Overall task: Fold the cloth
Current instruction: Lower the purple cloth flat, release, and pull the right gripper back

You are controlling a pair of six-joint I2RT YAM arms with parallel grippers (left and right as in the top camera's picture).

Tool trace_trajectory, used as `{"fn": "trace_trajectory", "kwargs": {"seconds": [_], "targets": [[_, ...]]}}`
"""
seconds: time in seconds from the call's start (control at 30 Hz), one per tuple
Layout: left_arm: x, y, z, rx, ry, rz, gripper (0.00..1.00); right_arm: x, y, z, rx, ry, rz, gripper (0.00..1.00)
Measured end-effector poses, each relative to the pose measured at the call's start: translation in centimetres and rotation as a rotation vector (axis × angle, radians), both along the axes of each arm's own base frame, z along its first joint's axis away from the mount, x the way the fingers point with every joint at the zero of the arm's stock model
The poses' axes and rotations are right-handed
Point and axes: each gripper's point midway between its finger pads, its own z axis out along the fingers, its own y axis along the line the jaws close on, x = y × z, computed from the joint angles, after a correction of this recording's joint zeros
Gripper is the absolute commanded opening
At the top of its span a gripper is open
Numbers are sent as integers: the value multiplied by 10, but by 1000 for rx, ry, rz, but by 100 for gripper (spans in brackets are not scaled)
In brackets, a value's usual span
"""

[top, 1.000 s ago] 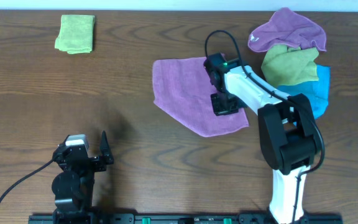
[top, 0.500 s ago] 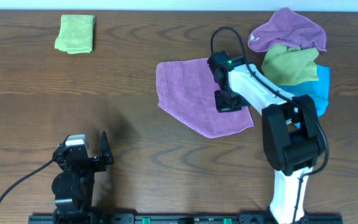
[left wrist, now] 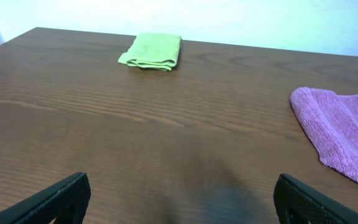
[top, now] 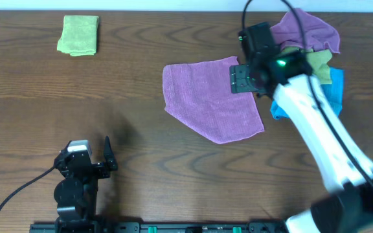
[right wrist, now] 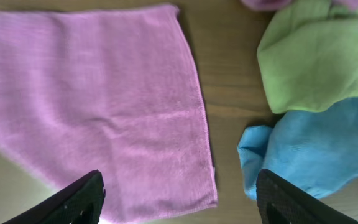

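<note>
Your left gripper (left wrist: pixel 185 199), nearer than the cloth (top: pixel 209 97) and well to its left, stands wide open and empty. The cloth lies spread flat. Above its far right corner your right gripper (right wrist: pixel 182 199) is open, holding nothing. Just right of the cloth, the arm partly hides the olive-green cloth (top: pixel 320 65) and the blue cloth (top: pixel 335 90).

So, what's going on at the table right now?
The right gripper hovers over the right edge of the cloth, jaws open, holding nothing. The cloth lies spread flat on the table, with no fold made yet. The left gripper sits open near the front left, away from everything. To the right of the cloth is a heap: lilac cloth, olive-green cloth, blue cloth. A folded light green cloth rests at the far left.
</note>
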Motion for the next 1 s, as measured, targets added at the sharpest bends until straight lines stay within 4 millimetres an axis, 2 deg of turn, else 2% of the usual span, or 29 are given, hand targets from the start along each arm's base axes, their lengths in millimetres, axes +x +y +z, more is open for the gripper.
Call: {"fn": "trace_trajectory", "kwargs": {"seconds": [0.2, 0.3, 0.37, 0.47, 0.6, 0.77, 0.87, 1.0], "targets": [[0, 2, 1, 10, -2, 6, 95, -63, -10, 69, 50, -89, 78, 82], [1, 3, 3, 15, -11, 11, 95, -94, -13, 95, 79, -164, 116, 82], [3, -1, 9, -13, -45, -1, 95, -117, -18, 97, 88, -178, 132, 82], [5, -23, 12, -194, -65, -92, 95, -149, -31, 81, 78, -140, 137, 82], [2, -53, 17, -440, -55, -211, 95, -173, -41, 71, 65, -106, 141, 84], [-1, -71, 30, -562, -71, -303, 95, -183, -45, 81, 73, -155, 160, 84], [-1, -76, 48, -611, -128, -341, 95, -184, -45, 81, 72, -156, 163, 84], [-2, -80, 48, -695, -108, -350, 95, -180, -43, 80, 72, -154, 166, 84]]}}
